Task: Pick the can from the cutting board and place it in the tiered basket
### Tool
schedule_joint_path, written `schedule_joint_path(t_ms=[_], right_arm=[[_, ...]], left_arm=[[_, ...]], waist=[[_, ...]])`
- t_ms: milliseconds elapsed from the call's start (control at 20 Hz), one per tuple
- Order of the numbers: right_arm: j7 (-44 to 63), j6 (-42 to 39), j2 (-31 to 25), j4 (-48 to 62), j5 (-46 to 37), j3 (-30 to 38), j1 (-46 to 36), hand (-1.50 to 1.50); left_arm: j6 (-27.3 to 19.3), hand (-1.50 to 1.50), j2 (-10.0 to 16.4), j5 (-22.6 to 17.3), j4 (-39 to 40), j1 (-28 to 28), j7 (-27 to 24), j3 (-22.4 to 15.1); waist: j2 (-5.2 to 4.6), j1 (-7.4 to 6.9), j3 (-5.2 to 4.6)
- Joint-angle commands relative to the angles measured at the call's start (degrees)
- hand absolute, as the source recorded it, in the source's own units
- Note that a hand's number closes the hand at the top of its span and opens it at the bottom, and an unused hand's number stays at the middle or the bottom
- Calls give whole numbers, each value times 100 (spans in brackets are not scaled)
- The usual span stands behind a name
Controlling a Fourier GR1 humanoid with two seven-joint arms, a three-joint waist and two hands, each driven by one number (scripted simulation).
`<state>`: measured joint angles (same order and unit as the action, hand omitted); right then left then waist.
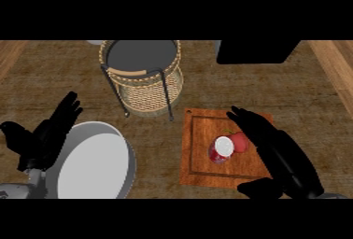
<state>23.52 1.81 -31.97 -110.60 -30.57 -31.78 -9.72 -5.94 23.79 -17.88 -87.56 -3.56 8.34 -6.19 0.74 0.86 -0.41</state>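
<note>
Red-bodied can with a white end [222,150]: on the cutting board, roughly mid-board, tipped so the white end faces the view. Not in the basket.
Cutting board: reddish-brown wooden rectangle [200,163] with a groove inside its edge. Flat on the counter, right of centre, near the basket's lower right and apart from it.
Tiered basket: round woven wicker tiered basket [148,95] in a thin black wire frame, with a dark grey tray on top. Stands at upper centre, well apart from the can.
Right hand: black right hand [276,149] over the board's right half, just beside the can. Fingers [244,121] are straight and point up-left past the can. The thumb sits low at the board's bottom-right corner. Nothing is held, and I cannot tell whether it touches the can.
Red object: small rounded red thing [238,139] touching the can's upper right, partly hidden by the right hand. I cannot tell what it is.
Left hand: black left hand [41,140] at the view's left edge, resting. Fingers are straight and pointing up, thumb out to the side, holding nothing.
Plate: large round pale grey plate [96,163] at lower left, just beside the left hand, with its left rim behind the hand.
Counter: brown wood-grain counter top [289,88] under everything.
Black block: dark boxy shape [255,51] at the top right edge.
</note>
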Motion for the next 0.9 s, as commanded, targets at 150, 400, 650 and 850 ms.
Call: schedule_joint_path(t_ms=[150,400,650,850], right_arm=[[2449,-2198,-79,-1183,236,-696,-555,-150],[3746,-2528,1304,-928,-62,-943,-1191,-150],[3144,-2118,1577,-23,-868,-1016,-829,-150],[2991,-2041,1555,300,-1103,-929,-510,-150]], left_arm=[[132,0,42,8,-7,85,-70,61],[240,0,-31,47,214,-479,247,189],[333,0,-146,120,84,-250,248,290],[273,0,-158,139,-551,197,378,324]], waist=[[-40,-104,14],[-71,-98,34],[-74,-100,40],[-66,-127,43]])
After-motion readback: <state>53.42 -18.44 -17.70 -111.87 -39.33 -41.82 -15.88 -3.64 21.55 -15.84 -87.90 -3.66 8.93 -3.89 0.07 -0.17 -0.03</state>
